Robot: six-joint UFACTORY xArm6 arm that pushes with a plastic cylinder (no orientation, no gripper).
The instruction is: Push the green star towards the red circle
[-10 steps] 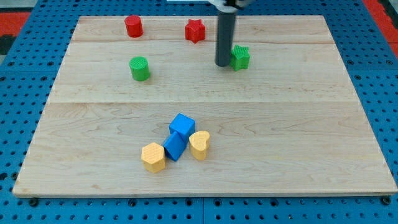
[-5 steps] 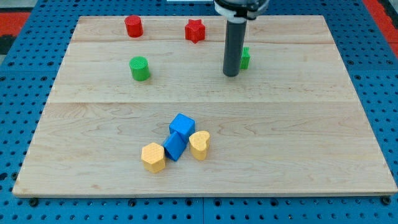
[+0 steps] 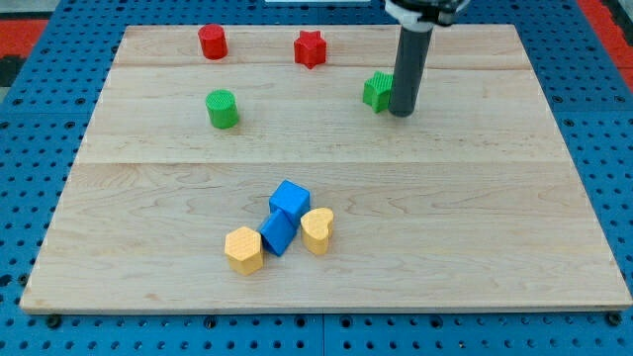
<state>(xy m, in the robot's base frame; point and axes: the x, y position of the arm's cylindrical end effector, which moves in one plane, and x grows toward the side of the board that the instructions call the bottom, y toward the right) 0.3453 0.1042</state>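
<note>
The green star (image 3: 377,91) lies in the upper right part of the wooden board (image 3: 475,218), partly hidden behind my rod. My tip (image 3: 401,112) rests on the board touching or just off the star's right side, slightly below it. The red circle (image 3: 212,42) stands near the view's top left, far to the left of the star.
A red star (image 3: 310,47) sits between the red circle and the green star, near the top edge. A green circle (image 3: 222,108) is at the left. Two blue cubes (image 3: 285,216), a yellow heart (image 3: 317,229) and a yellow hexagon (image 3: 243,249) cluster at the lower middle.
My tip moved from the green star's left side, down around its lower edge, to its right side. The star sits about where it was, perhaps nudged slightly left.
</note>
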